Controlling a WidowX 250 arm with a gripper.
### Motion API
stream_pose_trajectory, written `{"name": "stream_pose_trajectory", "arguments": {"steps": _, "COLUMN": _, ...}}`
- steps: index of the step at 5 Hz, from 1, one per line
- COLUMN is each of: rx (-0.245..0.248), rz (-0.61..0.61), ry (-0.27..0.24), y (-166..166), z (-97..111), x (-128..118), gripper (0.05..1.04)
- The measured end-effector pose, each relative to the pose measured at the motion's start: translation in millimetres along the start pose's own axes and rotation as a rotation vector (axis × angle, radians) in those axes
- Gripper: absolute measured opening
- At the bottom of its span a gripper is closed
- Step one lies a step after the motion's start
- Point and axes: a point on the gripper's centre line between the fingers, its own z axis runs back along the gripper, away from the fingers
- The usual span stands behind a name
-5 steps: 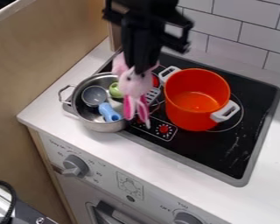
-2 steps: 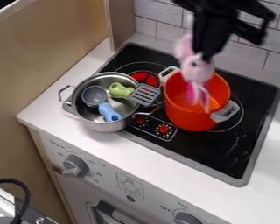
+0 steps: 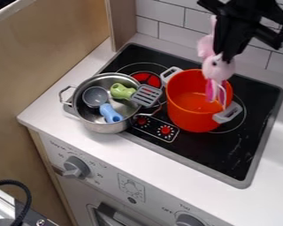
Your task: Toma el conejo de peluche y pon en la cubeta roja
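- Holding the plush rabbit [image 3: 218, 69] in the end effector [image 3: 225, 55], above the red pot [image 3: 194, 117].
- Beside that on the stovetop [image 3: 227, 156], a metal pot [image 3: 108, 127] with a blue-handled ladle [image 3: 111, 114] and green-handled spatula [image 3: 146, 96].

Black arm [image 3: 248, 13] at upper right; jaws pointing down, gripping closed.
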Motion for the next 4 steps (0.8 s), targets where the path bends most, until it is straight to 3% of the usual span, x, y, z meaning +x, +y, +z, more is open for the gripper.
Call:
{"name": "stream_pose_trajectory", "arguments": {"steps": 1, "rx": 0.001, "rz": -0.01, "ry": 0.007, "y": 5, "z": -3, "x": 1, "gripper": 0.055}}
{"name": "stream_pose_trajectory", "arguments": {"steps": 2, "rx": 0.0, "rz": -0.005, "ry": -0.019, "y": 9, "z": -4, "x": 5, "gripper": 0.076}}
{"name": "stream_pose_trajectory", "arguments": {"steps": 3, "rx": 0.011, "rz": -0.015, "ry": -0.016, "y": 12, "z": -15, "x": 2, "gripper": 0.226}}
{"name": "stream_pose_trajectory", "arguments": {"steps": 4, "rx": 0.013, "rz": -0.019, "ry": -0.001, "y": 15, "z": -19, "x": -2, "gripper": 0.475}}
